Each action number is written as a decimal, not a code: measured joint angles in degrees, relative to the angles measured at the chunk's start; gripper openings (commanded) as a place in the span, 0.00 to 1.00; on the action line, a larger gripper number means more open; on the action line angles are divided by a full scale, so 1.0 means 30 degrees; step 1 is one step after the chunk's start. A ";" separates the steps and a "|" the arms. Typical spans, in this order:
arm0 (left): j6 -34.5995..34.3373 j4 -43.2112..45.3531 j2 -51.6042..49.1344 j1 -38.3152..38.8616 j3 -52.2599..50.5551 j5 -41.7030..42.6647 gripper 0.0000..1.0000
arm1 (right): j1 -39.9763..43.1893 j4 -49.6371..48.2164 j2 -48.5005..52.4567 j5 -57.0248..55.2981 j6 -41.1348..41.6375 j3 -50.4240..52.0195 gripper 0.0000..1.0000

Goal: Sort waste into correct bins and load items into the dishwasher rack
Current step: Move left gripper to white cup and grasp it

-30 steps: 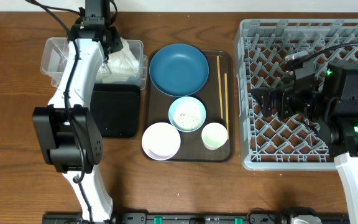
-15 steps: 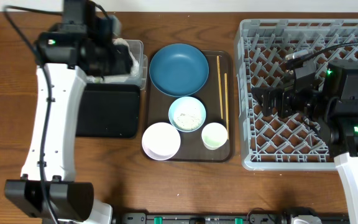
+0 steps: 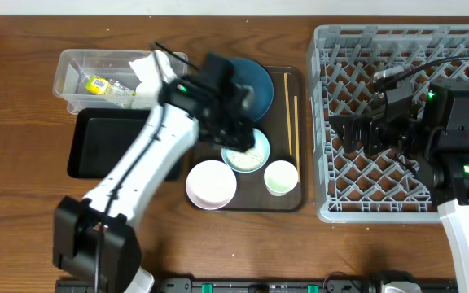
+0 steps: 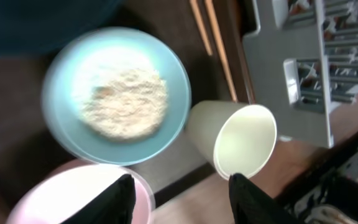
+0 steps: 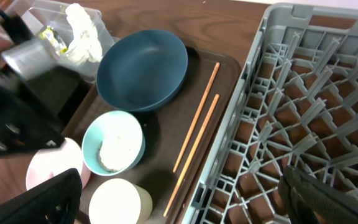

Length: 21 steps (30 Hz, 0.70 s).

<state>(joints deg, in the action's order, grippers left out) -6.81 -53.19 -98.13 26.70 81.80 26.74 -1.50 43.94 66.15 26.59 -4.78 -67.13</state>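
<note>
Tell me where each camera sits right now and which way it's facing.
Overhead: above the table, straight down; both arms show, left arm over the tray, right arm over the rack.
Left wrist: above the tray, looking down at the rice bowl and cup; left fingers at the bottom edge.
Right wrist: over the rack, facing toward the tray and tub; right fingers in the bottom corners.
Both wrist views share the rice bowl, cup and chopsticks.

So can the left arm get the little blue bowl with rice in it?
Probably yes. The left gripper hangs open right over the light blue bowl, and nothing covers it. The small cup and the white bowl sit close beside it, so it could be a tight fit.
</note>
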 measured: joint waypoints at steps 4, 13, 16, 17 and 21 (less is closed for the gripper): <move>-0.1552 0.2011 -0.0044 0.1377 -0.1639 -0.0124 0.50 | 0.0000 0.0022 0.0000 0.0000 0.0000 0.0000 0.99; -0.4022 0.2441 -0.0066 0.3534 -0.1851 -0.2973 0.50 | 0.0000 0.0189 0.0000 0.0000 0.0000 0.0000 0.99; -0.4386 0.2659 -0.0415 0.4058 -0.1851 -0.3730 0.50 | 0.0000 0.0211 0.0000 0.0000 0.0000 0.0000 0.99; -0.4510 0.2703 -0.0670 0.4226 -0.1851 -0.3942 0.50 | 0.0000 0.0219 0.0000 0.0000 0.0000 0.0000 0.99; -0.4779 0.2688 -0.1603 0.4473 -0.1851 -0.4255 0.46 | 0.0000 0.0350 0.0000 0.0000 0.0000 0.0000 0.99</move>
<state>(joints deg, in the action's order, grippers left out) -21.15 -45.12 -102.94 40.12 76.25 13.98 -1.50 44.99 66.15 26.59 -4.78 -67.13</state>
